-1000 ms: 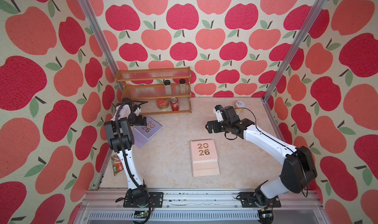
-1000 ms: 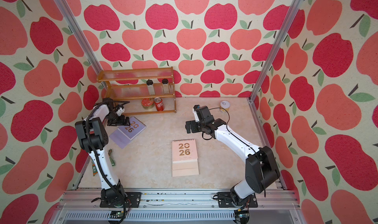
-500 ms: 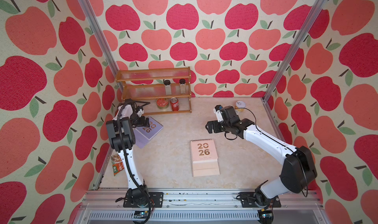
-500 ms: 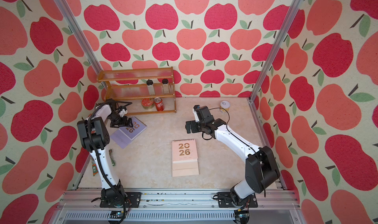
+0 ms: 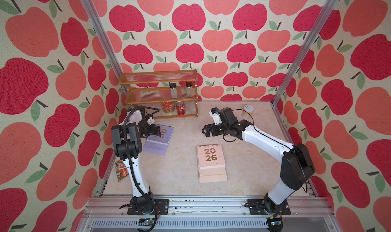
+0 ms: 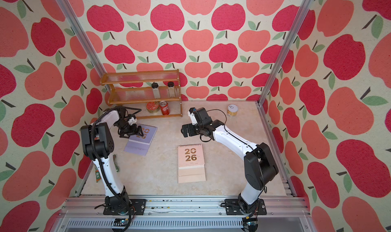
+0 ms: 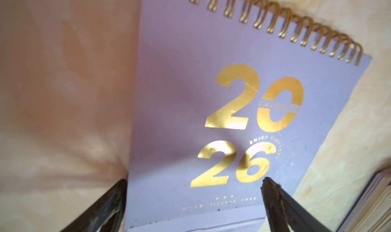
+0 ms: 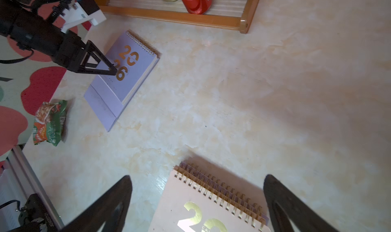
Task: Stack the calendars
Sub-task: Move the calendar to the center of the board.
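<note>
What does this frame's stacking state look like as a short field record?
stack: peach-pink spiral-bound calendar on top, more gold spiral bindings beneath, mid-table
loose: lavender spiral-bound calendar, flat, near wooden shelf
left claw: open, over the lavender calendar
right claw: open, empty, beyond the stack
remaining: lavender calendar not yet stacked

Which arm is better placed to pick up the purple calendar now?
Left. The left gripper, open, hangs right over the lavender calendar; the right gripper, also open, is apart from it, nearer the pink calendar stack.
</note>
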